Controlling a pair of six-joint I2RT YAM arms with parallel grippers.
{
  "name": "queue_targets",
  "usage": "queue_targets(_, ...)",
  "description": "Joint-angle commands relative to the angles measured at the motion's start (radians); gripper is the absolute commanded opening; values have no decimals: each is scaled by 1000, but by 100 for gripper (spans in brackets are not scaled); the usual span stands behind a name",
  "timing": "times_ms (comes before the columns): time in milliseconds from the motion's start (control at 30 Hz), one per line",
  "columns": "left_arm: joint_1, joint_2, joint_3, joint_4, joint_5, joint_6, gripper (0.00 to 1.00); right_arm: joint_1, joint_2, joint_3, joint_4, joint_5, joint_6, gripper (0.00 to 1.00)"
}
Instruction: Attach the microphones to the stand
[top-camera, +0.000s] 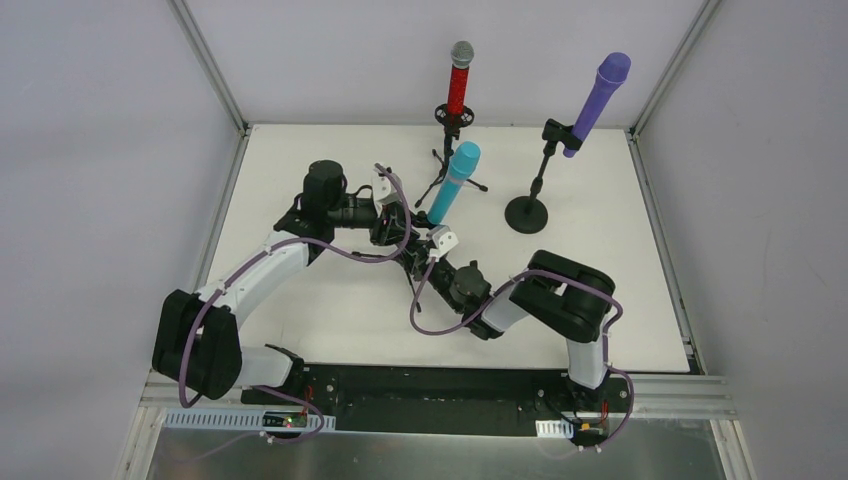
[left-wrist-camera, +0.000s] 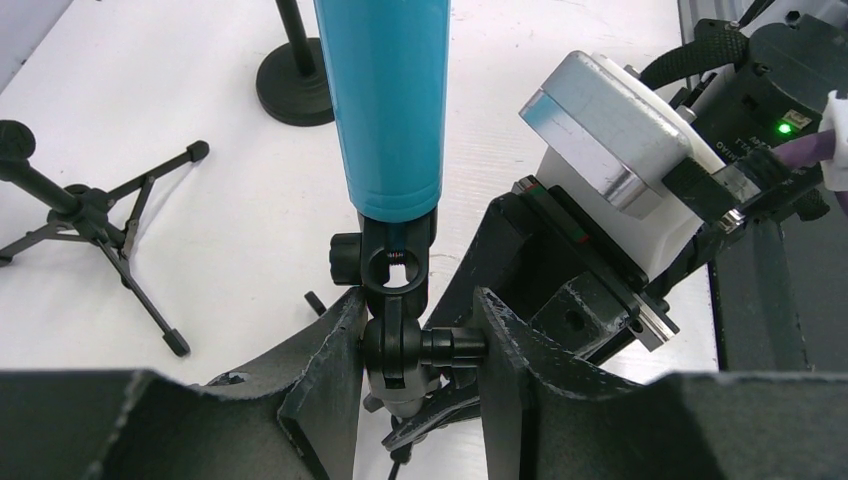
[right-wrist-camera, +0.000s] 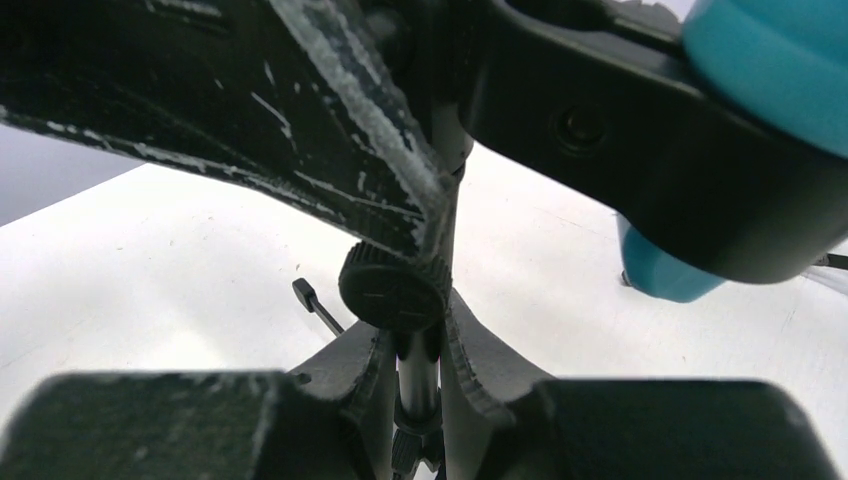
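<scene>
On the white table (top-camera: 340, 330), the purple microphone (top-camera: 597, 103) sits on a round-foot stand (top-camera: 527, 212) and the red microphone (top-camera: 459, 80) (silver head) on a tripod stand (top-camera: 454, 115). The cyan microphone (top-camera: 452, 185) leans in a clip (left-wrist-camera: 398, 262) in the middle. The left gripper (left-wrist-camera: 413, 335) squeezes the joint (left-wrist-camera: 393, 352) under it; the right gripper (right-wrist-camera: 416, 345) squeezes the thin pole (right-wrist-camera: 418, 385) below.
</scene>
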Motion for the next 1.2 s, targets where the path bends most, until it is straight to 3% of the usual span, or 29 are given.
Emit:
queue_targets(0, -5, -110, 27, 152, 49, -38, 0, 33, -24, -22, -191, 88, 28, 0)
queue_targets(233, 1, -126, 23, 164, 40, -59, 0, 56, -80, -26, -362, 150, 57, 0)
queue_targets(733, 6, -172, 27, 184, 43, -91, 0, 84, -68, -96, -339, 209, 65, 0)
queue_targets(1167, 8, -225, 127, 205, 39, -174, 0, 106, 1, -141, -265, 204, 95, 0)
